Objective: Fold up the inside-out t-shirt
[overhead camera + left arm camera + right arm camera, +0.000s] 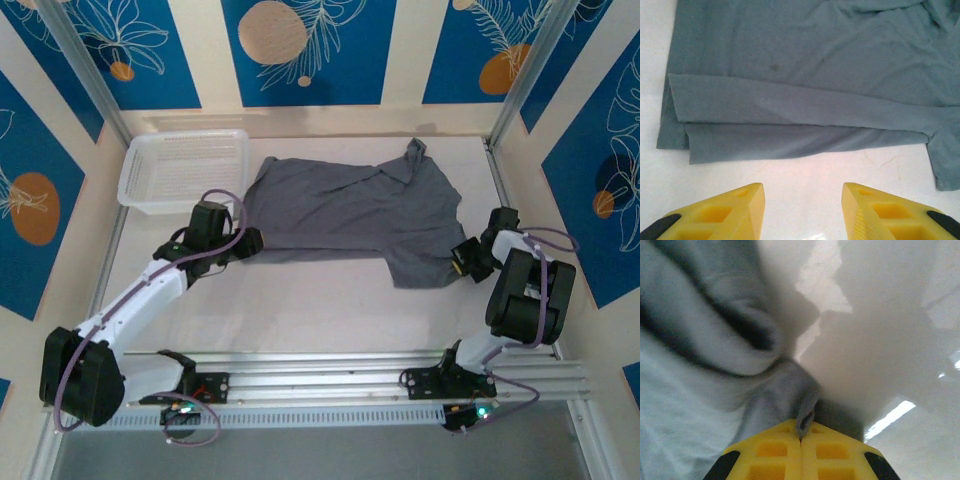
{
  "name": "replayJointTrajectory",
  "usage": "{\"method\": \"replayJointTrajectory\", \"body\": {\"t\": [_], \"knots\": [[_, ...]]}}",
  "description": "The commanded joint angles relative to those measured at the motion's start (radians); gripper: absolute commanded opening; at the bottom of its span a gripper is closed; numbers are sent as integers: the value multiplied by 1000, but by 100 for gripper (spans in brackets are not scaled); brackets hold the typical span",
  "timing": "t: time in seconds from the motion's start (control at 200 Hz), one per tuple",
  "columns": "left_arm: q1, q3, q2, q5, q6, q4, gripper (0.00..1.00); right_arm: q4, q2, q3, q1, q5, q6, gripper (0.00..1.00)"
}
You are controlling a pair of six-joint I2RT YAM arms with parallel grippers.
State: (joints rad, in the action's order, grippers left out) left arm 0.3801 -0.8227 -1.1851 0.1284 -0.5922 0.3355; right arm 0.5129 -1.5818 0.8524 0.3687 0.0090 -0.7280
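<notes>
The slate-grey inside-out t-shirt lies spread on the white table, partly folded over itself, its near hem doubled. My left gripper sits at the shirt's near left corner, just short of the cloth; in the left wrist view its yellow fingers stand apart over bare table with nothing between them. My right gripper is at the shirt's near right corner. Its yellow jaws are pressed together on a pinch of grey cloth, and the fabric bunches up from there.
A white mesh-sided basket stands at the back left, close to the shirt's left edge. Walls close in the table on three sides. The aluminium rail with both arm bases runs along the near edge.
</notes>
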Motion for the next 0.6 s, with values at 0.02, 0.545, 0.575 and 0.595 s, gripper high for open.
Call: {"method": "replayJointTrajectory", "body": {"t": [0.02, 0.545, 0.575, 0.595], "knots": [[-3, -14, -14, -19, 7, 10, 45, 29, 98, 73, -47, -123, -46, 0], [-3, -117, -202, 66, 65, 40, 57, 329, -595, 1087, -191, -91, -295, 70], [-2, -142, -229, 65, 61, 50, 57, 323, -579, 1069, -189, -94, -273, 71], [-3, -160, -249, 62, 57, 57, 57, 305, -556, 1037, -187, -92, -262, 71]]}}
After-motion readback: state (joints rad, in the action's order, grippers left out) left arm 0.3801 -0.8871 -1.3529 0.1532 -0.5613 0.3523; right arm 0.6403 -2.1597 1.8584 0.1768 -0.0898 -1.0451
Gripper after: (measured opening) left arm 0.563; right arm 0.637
